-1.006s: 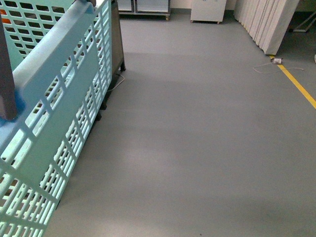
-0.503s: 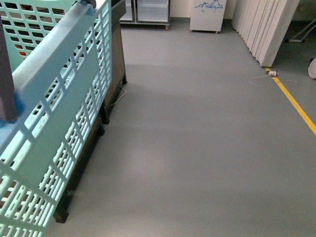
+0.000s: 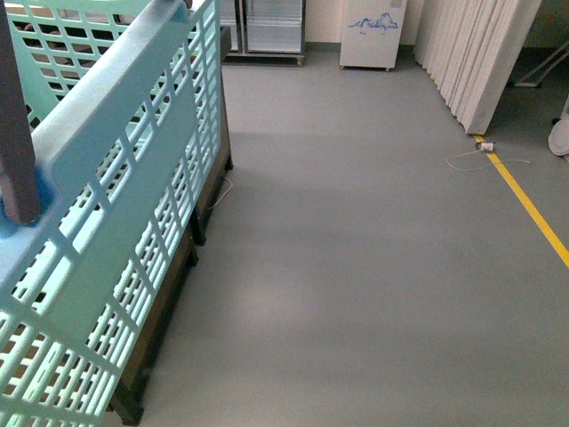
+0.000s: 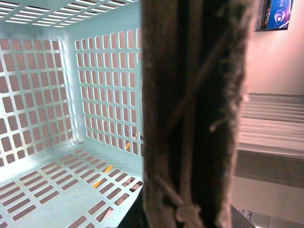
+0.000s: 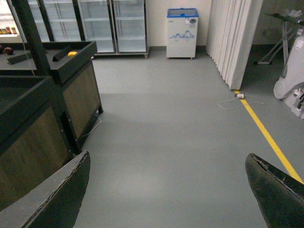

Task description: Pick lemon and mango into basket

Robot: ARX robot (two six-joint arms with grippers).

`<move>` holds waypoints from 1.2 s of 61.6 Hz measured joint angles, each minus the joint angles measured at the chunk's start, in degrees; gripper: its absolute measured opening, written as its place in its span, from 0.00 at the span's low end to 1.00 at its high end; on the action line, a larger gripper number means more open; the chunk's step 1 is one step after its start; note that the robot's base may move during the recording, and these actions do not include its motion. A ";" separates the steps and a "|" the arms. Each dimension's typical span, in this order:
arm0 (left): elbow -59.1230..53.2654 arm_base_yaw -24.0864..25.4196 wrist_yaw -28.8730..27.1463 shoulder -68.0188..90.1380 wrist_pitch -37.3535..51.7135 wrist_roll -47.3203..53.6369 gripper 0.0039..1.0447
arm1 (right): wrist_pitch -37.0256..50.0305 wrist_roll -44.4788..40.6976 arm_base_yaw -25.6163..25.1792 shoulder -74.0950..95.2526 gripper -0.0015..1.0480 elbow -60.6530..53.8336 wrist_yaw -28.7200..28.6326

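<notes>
One basket fills the near left of the front view, tilted. It is light turquoise plastic, its sides cut into rows of oblong slots, and one brown handle crosses its rim at the far left edge. The left wrist view looks into the basket past that handle and shows its slotted floor and walls. I cannot tell there how the left gripper's fingers are set.

Behind the basket stand two dark wooden display bins. In the farther one lies one yellow-orange fruit, too small to name.

Further right come the grey floor, one white freezer far off, white folding panels and one yellow floor line.

The right gripper hangs above the floor, its two fingers spread wide apart.
</notes>
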 joint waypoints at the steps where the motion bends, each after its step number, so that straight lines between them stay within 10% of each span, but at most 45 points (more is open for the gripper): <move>1: 0.00 0.00 -0.15 0.00 0.00 0.04 0.04 | 0.00 0.00 0.00 0.00 0.92 0.00 0.00; 74: -0.02 0.26 -1.27 0.09 -0.02 0.59 0.04 | 0.02 -0.04 0.00 0.02 0.92 0.00 -0.07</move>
